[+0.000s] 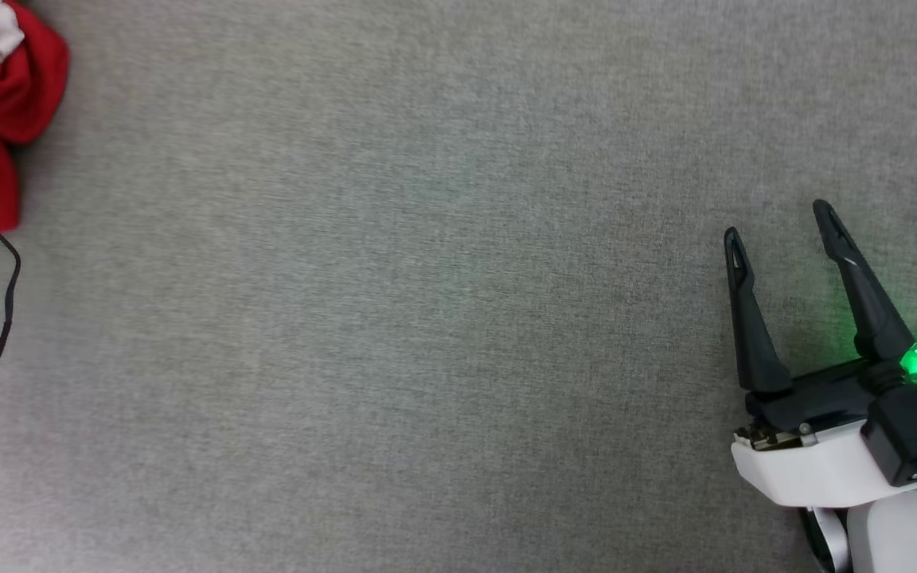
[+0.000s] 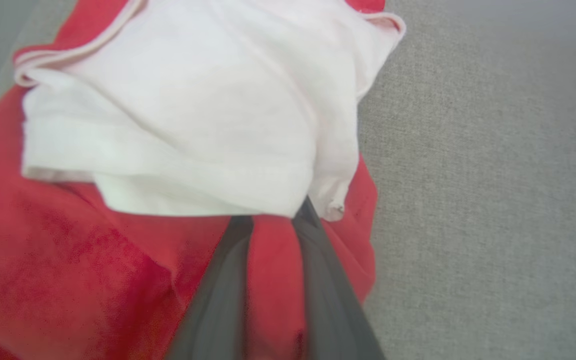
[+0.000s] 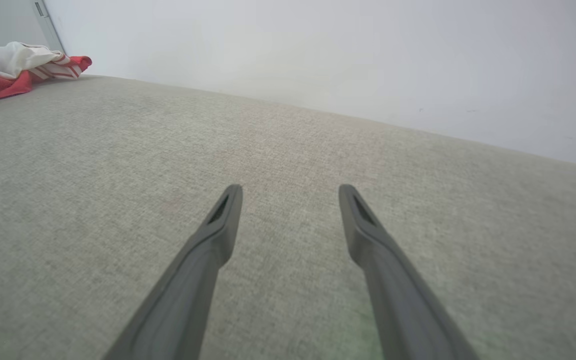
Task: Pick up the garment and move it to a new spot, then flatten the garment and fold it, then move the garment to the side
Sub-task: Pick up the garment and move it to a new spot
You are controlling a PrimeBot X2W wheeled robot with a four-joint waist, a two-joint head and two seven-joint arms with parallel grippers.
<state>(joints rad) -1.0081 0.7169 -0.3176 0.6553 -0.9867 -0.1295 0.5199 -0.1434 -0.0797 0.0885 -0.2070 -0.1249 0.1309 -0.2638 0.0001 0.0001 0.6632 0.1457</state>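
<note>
We note the left gripper (image 2: 274,216): fingers close together, red cloth of the garment (image 2: 68,260) pinched between them, tips hidden under its white fold; seemingly gripped for lifting; right gripper (image 1: 777,221): fingers wide apart, garment far beyond their tips; idle, we judge, until flattening.

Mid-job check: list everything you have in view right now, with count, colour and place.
garment: 1, red with white sleeve and striped trim, bunched at the surface's far left
surface: 1, grey fabric, beneath the garment and both grippers
cable: 1, black, left edge of head view, below the garment
wall: 1, white, behind the surface
left gripper: 1, dark fingers, closed on the garment, tips hidden under the white sleeve
right gripper: 1, dark fingers, open, over bare surface at lower right, green light at its base
</note>
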